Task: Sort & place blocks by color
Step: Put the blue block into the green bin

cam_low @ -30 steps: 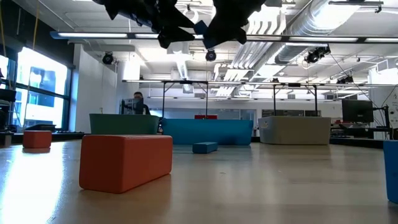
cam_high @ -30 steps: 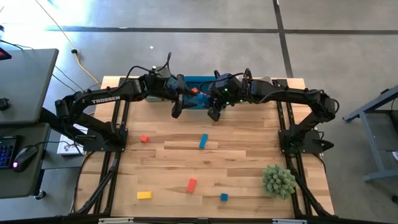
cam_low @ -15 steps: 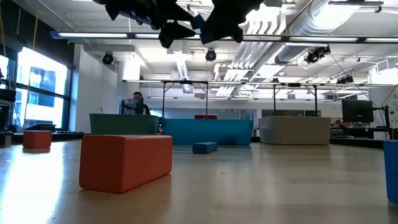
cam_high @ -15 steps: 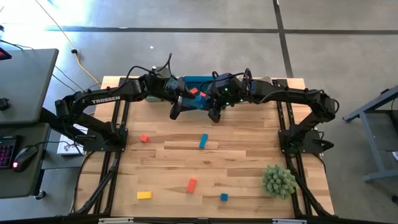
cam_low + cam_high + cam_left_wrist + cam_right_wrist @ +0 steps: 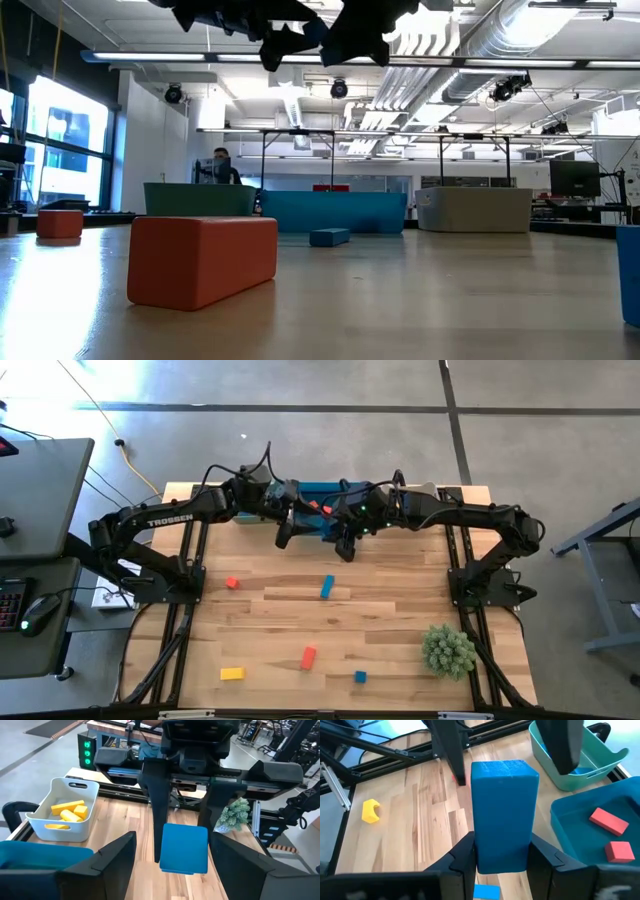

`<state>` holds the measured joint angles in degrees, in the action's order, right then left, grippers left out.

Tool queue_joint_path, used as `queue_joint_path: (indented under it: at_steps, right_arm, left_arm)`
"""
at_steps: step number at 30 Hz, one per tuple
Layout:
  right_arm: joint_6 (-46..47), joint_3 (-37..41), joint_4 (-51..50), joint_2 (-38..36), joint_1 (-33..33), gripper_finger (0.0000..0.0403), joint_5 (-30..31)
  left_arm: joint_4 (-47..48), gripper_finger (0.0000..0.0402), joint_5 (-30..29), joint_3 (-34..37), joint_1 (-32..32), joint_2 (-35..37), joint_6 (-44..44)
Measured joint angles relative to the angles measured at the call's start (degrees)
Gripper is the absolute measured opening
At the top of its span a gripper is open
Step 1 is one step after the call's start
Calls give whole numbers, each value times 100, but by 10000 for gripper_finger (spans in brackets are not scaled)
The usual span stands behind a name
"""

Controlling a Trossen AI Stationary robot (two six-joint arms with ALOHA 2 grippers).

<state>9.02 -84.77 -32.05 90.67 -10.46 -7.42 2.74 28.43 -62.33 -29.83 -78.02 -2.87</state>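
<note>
At the far table edge, high view: left gripper [image 5: 284, 536] and right gripper [image 5: 345, 546] hang close together before the blue bin [image 5: 322, 489].
Low view: red block [image 5: 203, 259] lies near.
Left wrist view: fingers spread apart, empty.
Right wrist view: fingers clamped on an upright blue block [image 5: 503, 815].

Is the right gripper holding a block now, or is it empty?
Holding. In the right wrist view, the right gripper has both fingers pressed against the sides of an upright blue block, raised above the table.
</note>
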Motion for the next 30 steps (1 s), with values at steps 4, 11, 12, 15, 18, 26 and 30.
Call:
queue_joint_path:
  at_steps: [4, 11, 12, 15, 18, 26, 30]
  right_arm:
    - [-2, 0, 15, 0, -2, 104, 7]
    - [170, 0, 206, 0, 0, 104, -15]
    - [170, 0, 228, 0, 0, 104, -15]
    - [264, 0, 292, 0, 0, 104, -15]
    - [296, 0, 367, 0, 0, 104, -15]
    - [245, 0, 358, 0, -2, 104, -15]
    - [246, 0, 350, 0, 0, 104, -9]
  left_arm:
    - [0, 241, -9, 1, 24, 0, 2]
    - [-2, 241, -24, 0, 22, 0, 2]
    - [-2, 241, -60, 0, 22, 0, 2]
    - [-2, 235, -77, 0, 22, 0, 4]
    - [-18, 213, -77, 0, 24, 0, 4]
    - [-290, 116, 6, 0, 27, 0, 219]
    - [-233, 106, 12, 0, 27, 0, 266]
